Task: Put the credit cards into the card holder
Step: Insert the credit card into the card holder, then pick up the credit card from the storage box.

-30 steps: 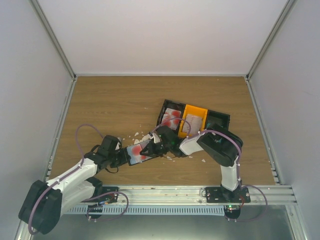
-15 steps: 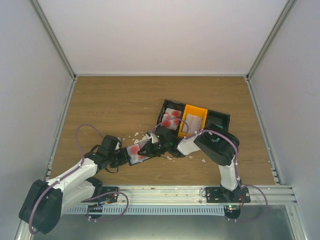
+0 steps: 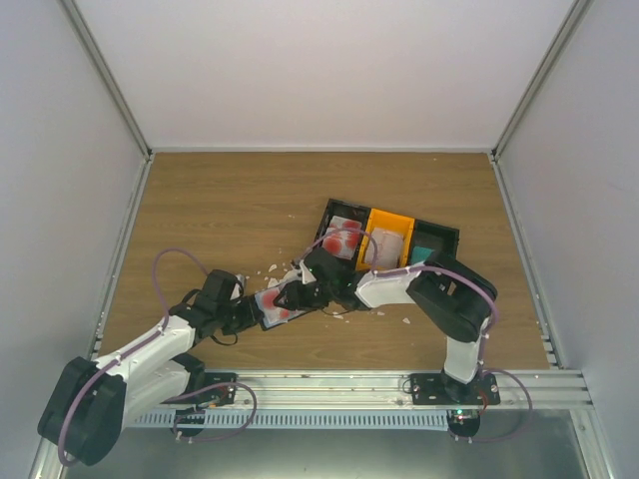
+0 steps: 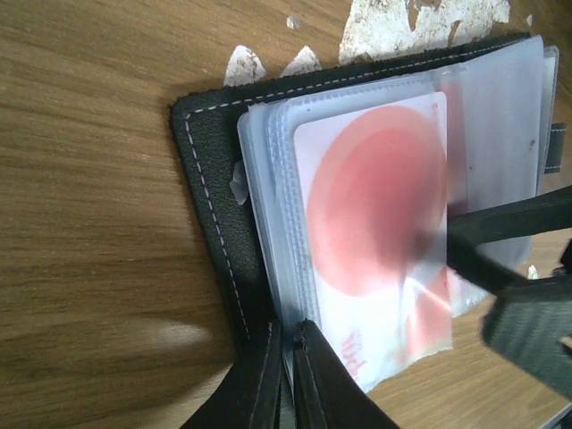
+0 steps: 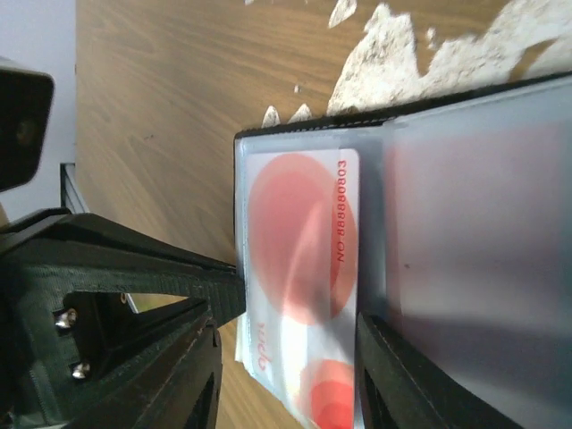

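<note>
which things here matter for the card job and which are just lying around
For the job: card holder, red-and-white card partly slid into it, more cards in the black bin, left gripper, right gripper.
Just lying about: orange bin (contents unclear).

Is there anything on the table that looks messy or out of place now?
Yes. Worn white patches are scattered on the wood along one edge of the open card holder; they look like damage to the surface.

A robotics test cell in a lab: white panels [image 3: 319, 70] wall the wooden bench [image 3: 230, 200], aluminium framing [image 3: 329, 381] runs along its near edge.
</note>
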Available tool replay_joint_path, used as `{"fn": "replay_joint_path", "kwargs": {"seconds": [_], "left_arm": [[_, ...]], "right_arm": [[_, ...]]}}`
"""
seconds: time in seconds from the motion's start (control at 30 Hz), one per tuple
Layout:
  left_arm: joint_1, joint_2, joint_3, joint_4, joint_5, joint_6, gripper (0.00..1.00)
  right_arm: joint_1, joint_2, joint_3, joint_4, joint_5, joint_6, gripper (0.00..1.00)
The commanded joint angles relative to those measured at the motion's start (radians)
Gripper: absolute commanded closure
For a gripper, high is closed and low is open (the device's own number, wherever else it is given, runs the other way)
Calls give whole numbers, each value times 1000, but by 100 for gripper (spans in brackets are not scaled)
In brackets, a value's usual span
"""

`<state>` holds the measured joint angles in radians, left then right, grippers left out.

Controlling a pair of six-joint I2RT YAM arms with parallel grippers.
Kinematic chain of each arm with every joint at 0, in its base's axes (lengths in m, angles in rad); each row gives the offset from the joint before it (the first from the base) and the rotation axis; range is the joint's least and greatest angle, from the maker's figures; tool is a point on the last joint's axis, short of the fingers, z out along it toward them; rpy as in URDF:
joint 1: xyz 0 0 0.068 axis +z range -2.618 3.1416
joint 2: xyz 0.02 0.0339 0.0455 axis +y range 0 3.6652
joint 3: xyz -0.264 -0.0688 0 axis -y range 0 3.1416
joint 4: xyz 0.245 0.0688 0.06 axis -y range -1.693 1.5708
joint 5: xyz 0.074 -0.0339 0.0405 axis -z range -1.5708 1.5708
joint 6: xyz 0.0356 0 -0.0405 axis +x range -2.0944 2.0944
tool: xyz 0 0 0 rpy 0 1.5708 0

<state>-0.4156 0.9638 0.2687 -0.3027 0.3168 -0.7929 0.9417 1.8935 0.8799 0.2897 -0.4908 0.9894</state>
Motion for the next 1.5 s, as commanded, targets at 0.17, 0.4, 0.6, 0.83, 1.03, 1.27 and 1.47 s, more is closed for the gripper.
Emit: {"fn": "replay_joint_path", "kwargs": {"seconds": [0.17,0.4,0.6,0.83,1.03,1.27,1.47], "left_arm": [[-6,-29,65,15,30,38,83],[-7,-88,139,-24,31,66,64],[-7,-123,192,-10,85,98,43],[-6,-105,222,51,143,109,32],[-6,-62,246,60,140,128,28],[-5,-125,194,102,-58,76,26],[-5,-134,187,167,-104,84,24]], "right_arm": [[-17,-205,15,-278,210,-134,48],[-71,-426,89,-575,467,-370,46],[-203,-627,140,-828,610,-589,33],[-289,-621,201,-943,530,-839,24],[-288,-420,286,-938,437,-967,26],[-285,-191,419,-930,371,-1069,41],[-285,-84,471,-935,314,-1120,48]]}}
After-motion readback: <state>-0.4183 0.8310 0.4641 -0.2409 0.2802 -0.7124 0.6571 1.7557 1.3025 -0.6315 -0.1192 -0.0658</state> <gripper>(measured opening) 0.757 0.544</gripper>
